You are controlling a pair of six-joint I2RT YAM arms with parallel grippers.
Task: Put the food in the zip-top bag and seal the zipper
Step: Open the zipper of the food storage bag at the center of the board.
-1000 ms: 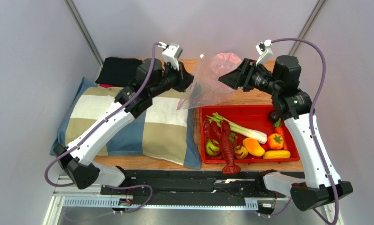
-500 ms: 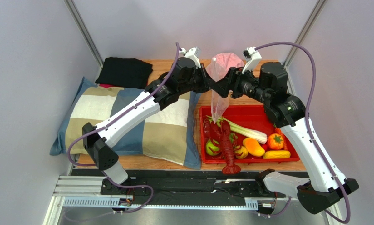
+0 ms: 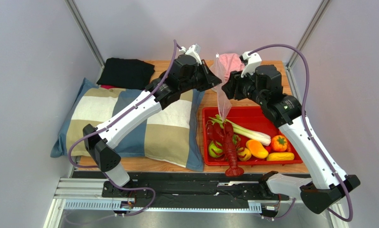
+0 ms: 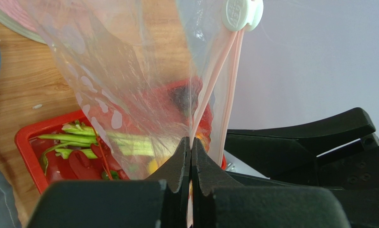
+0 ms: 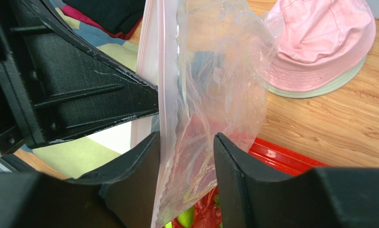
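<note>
The zip-top bag (image 3: 223, 92) hangs upright over the red tray (image 3: 253, 110), clear with pale dots. My left gripper (image 3: 217, 81) is shut on one strip of the zipper (image 4: 221, 71), just below the white slider (image 4: 241, 12); its tips (image 4: 191, 142) pinch the edge. My right gripper (image 3: 227, 88) faces it, open, jaws (image 5: 186, 140) either side of the bag's film (image 5: 215, 76), the film lying along the left finger. The food lies in the tray: red lobster (image 3: 230, 142), celery (image 3: 246, 131), green apple (image 3: 215, 150).
A pink hat (image 3: 230, 60) lies on the wooden table behind the bag. A checked pillow (image 3: 144, 123) covers the left side, with black cloth (image 3: 125, 71) behind it. Other toy foods, orange and yellow (image 3: 267, 148), fill the tray's right half.
Both arms have swung together toward the table's middle. The bag went from spread and slanted to hanging straight down. The right jaws have narrowed around it.
</note>
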